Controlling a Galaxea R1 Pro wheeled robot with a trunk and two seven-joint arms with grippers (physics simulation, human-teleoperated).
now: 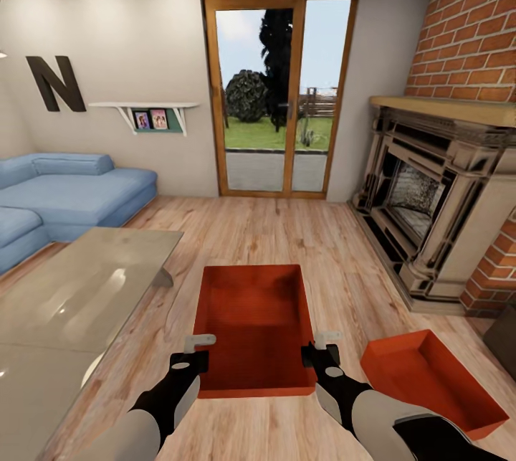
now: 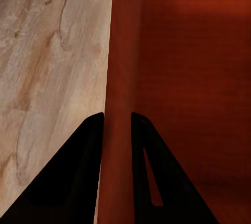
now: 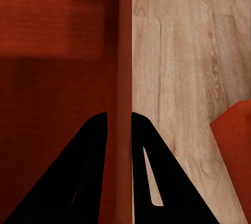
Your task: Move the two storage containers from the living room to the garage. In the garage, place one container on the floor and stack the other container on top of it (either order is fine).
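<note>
One red-orange storage container (image 1: 254, 317) lies lengthwise in front of me over the living room's light wood planks. My left gripper (image 1: 195, 350) is shut on its left wall (image 2: 117, 77), one finger inside and one outside. My right gripper (image 1: 320, 348) is shut the same way on its right wall (image 3: 124, 67). I cannot tell whether the box rests on the planks or hangs just above them. The second storage container (image 1: 430, 378) sits on the planks to the right, turned at an angle, and its corner (image 3: 235, 145) appears in the right wrist view.
A glass coffee table (image 1: 79, 296) stands close on the left, with the blue sofa (image 1: 64, 196) behind it. The brick fireplace (image 1: 430, 203) fills the right side. A glass door (image 1: 283, 95) and a black letter N (image 1: 56, 82) are on the far wall.
</note>
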